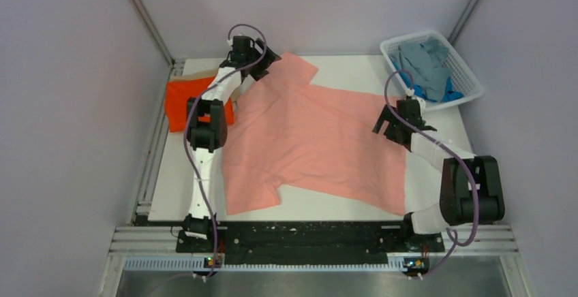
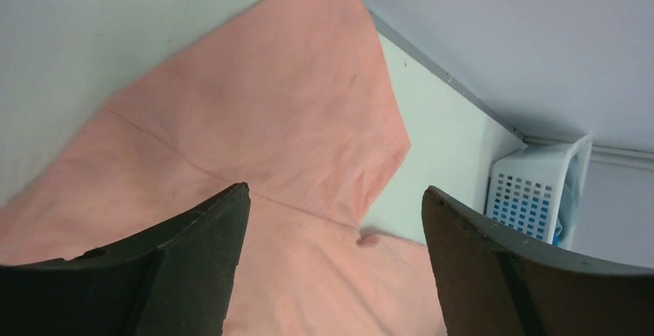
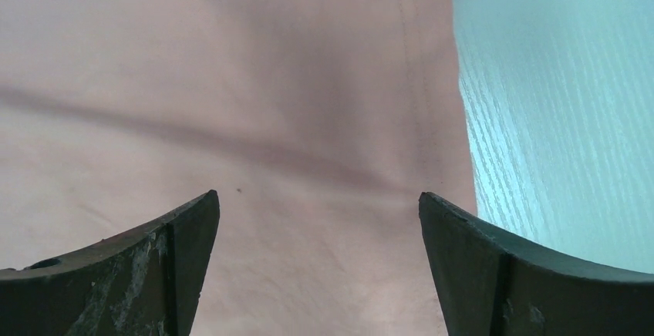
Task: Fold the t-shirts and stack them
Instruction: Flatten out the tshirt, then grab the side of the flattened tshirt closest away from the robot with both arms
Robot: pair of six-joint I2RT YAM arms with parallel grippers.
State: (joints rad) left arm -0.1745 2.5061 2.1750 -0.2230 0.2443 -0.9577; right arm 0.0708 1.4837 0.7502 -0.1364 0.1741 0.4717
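Observation:
A salmon pink t-shirt [image 1: 313,140] lies spread flat across the middle of the table, one sleeve [image 2: 293,97] pointing to the far edge. A folded bright orange t-shirt [image 1: 183,101] sits at the far left, partly hidden by the left arm. Grey [image 1: 426,62] and blue [image 1: 450,95] t-shirts lie bunched in the basket. My left gripper [image 1: 267,58] hovers open over the pink shirt's far sleeve [image 2: 335,193], holding nothing. My right gripper [image 1: 390,123] stands open above the shirt's right hem [image 3: 316,197], nothing between its fingers.
A white mesh basket [image 1: 463,72] stands at the far right corner and shows in the left wrist view [image 2: 532,193]. Bare white table [image 1: 436,174] lies right of the pink shirt. Walls close in on three sides.

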